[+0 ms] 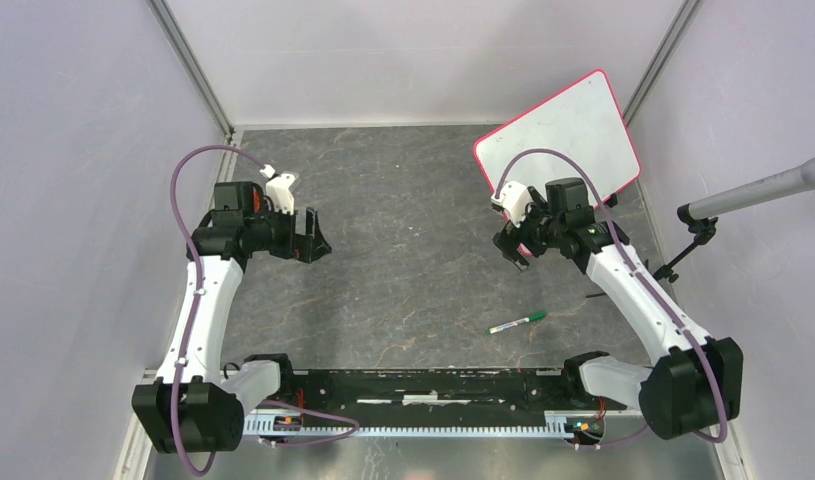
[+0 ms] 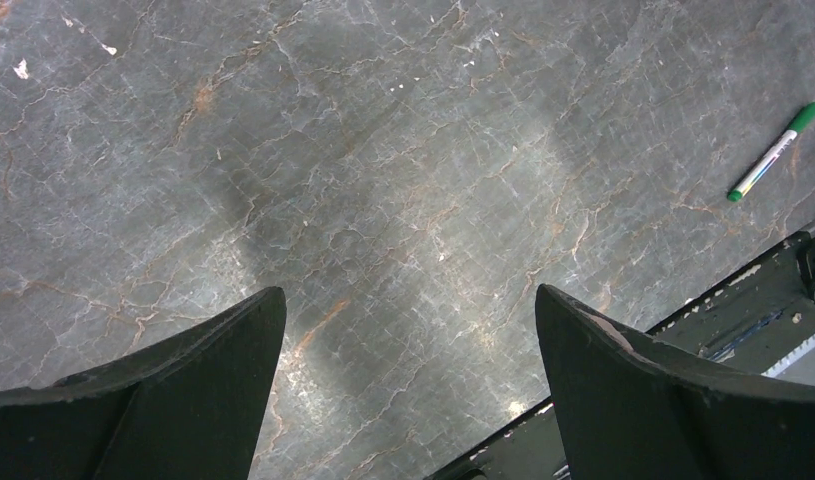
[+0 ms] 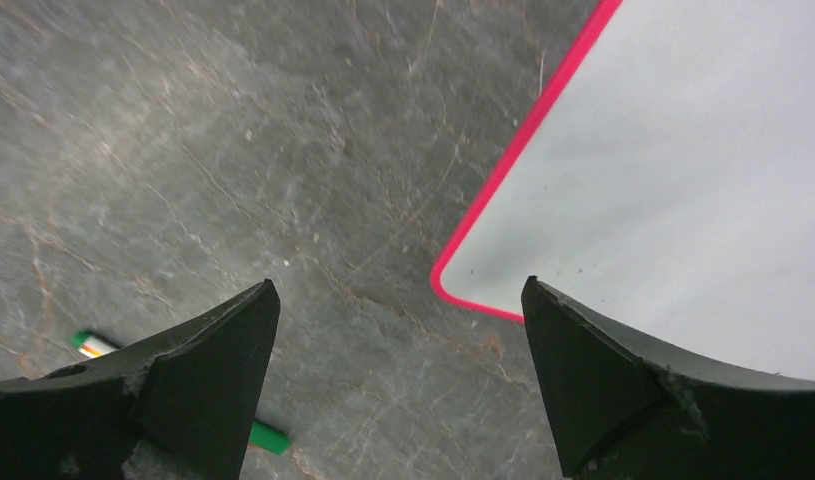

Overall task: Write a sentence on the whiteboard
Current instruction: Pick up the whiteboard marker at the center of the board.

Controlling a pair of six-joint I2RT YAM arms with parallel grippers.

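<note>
Both wrist cameras look out between their own black wedge-shaped fingers (image 3: pixel 213 380), spread wide with nothing between them.

Far right on the desk, pushed toward the back corner, rests the glossy white rectangular whiteboard with rounded corners and a thin red-pink rim (image 1: pixel 573 125). Its face is bare; nothing is written on it yet. It leans on the wall. The near-left corner of the board sits just beneath and beside the right claw (image 1: pixel 518 250), which hangs fully open and empty over the dark grey veined stone desk (image 1: pixel 403 200).

The slim white marker with green ends (image 1: pixel 516 322) lies loose on the desk, on the robot's side of the right claw, between that claw and the black base rail (image 1: pixel 423 385). Its long axis runs roughly left to right, tilted a little away at its right end.

The left claw (image 1: pixel 313 245), equally wide open and holding nothing, hovers well apart on the far side of the desk. Judging from this, the right arm is the nearer one and must reach back toward its own base, turning its fingers across the marker's length.
</note>
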